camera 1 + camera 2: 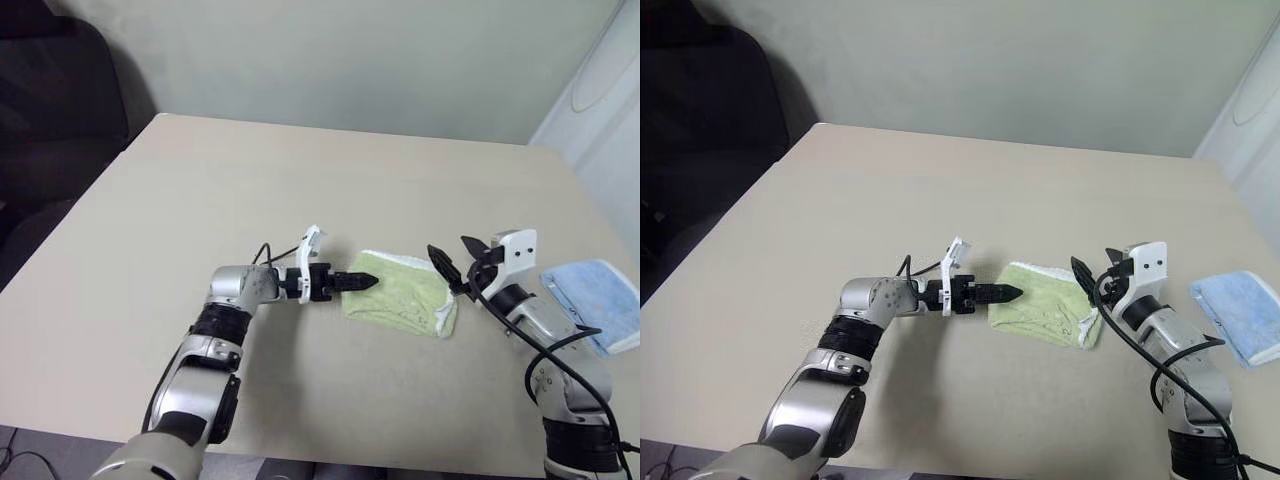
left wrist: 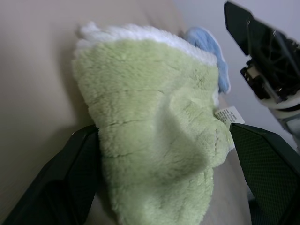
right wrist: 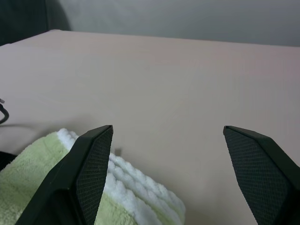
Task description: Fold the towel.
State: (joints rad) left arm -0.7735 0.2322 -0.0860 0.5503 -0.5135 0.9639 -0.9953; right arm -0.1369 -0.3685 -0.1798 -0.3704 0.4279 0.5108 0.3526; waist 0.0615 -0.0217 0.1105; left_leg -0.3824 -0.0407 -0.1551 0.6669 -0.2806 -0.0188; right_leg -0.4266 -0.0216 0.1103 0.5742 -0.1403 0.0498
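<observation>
On the table [image 1: 250, 190], the folded towel [image 1: 400, 295] lies between both wide-spread hands (neither gripping).

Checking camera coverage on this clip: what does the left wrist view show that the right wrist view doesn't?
Left wrist view alone: the folded blue cloth behind the towel, the towel's white tag and the right tool, open. Right wrist view alone: the long bare stretch of table running to the far wall. Both: the green towel with its white edging, lying folded on the table near that arm's open black fingers.
</observation>
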